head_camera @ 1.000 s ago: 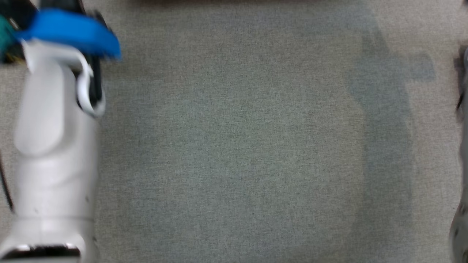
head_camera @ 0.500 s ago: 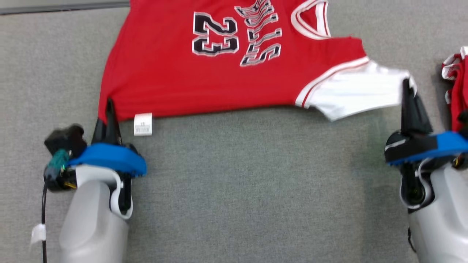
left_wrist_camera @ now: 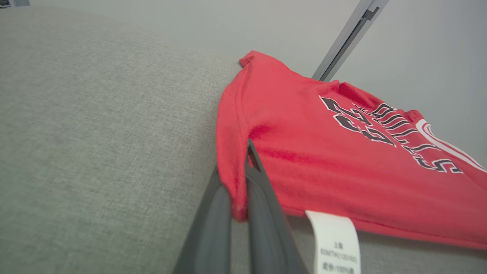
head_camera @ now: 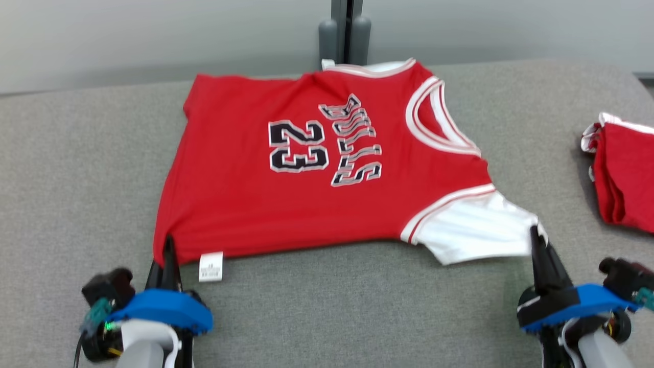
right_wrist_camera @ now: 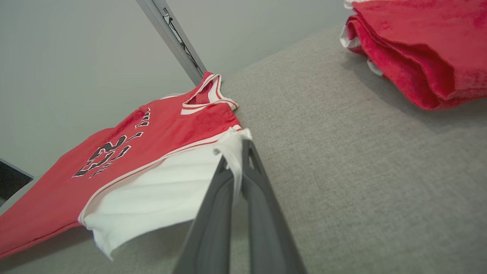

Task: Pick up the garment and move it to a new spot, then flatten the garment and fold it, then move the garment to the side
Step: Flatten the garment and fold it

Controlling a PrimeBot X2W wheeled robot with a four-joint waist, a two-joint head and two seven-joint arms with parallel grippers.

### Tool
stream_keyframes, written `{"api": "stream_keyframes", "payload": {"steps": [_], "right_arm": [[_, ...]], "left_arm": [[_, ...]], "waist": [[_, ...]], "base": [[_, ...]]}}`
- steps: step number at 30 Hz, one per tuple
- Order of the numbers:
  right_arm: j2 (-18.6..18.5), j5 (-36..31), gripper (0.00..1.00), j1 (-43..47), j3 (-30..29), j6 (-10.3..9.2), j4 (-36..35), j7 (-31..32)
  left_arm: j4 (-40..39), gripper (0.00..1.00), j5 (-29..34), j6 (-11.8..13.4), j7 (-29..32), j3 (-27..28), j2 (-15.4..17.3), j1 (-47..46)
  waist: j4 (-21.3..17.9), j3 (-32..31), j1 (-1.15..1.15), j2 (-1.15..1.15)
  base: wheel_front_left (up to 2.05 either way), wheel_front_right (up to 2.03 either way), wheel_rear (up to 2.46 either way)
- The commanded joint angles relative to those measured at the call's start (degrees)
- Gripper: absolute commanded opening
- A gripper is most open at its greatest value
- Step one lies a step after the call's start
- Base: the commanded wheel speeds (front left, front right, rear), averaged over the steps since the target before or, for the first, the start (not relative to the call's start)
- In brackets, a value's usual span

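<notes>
Left end effector [head_camera: 167, 244], lower left of head view: pinched tight on hem corner of the red jersey [head_camera: 306, 204], beside white care label [head_camera: 211, 266]. Right end effector [head_camera: 535, 232], lower right: clamped on white sleeve [head_camera: 475, 230] edge. Jersey spread print-up, centre frame, on grey surface [head_camera: 332, 306]. Folded red garment [head_camera: 626, 174] at right edge, apart.

The red fabric jersey with white trim [head_camera: 245, 214], centre of the head view, bears a black, white-edged "23" [head_camera: 297, 145] and, beside it, sideways "BULLS" lettering [head_camera: 355, 140]. Its small white hem tag [left_wrist_camera: 336, 243] carries fine print; only "100%" reads, in the left wrist view.
</notes>
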Motion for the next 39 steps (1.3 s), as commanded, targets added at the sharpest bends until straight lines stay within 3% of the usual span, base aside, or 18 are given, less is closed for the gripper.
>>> {"api": "stream_keyframes", "payload": {"steps": [1, 14, 26, 39], "right_arm": [[-0.03, 0.01, 0.0, 2.2, 0.1, -0.04, 0.28, -0.28], [0.66, 0.92, 0.0, 14.48, 3.2, -0.04, 1.67, -0.28], [0.33, 2.56, 0.0, 21.39, 3.43, -0.04, -0.83, -0.28], [1.79, 3.18, 0.0, 11.75, 1.31, -0.02, -3.98, -0.27]], "left_arm": [[-0.39, 0.0, -0.75, 0.57, -0.27, 0.07, 0.25, 2.3], [-2.62, 0.0, -3.07, 0.86, -0.27, -0.97, 0.25, 15.55], [-5.29, 0.0, -4.42, 0.62, -0.27, -2.4, 0.23, 22.79], [-8.51, 0.0, -3.92, 0.66, -0.27, -6.56, 0.14, 16.46]], "waist": [[-0.73, -1.82, 0.01, 0.01], [-1.09, -11.18, 0.01, 0.01], [-0.8, -14.34, 0.01, 0.01], [1.27, -11.55, 0.01, 0.01]], "base": [[0.0, 0.0, 0.0], [0.0, 0.0, 0.0], [0.0, 0.0, 0.0], [0.0, 0.0, 0.0]]}}
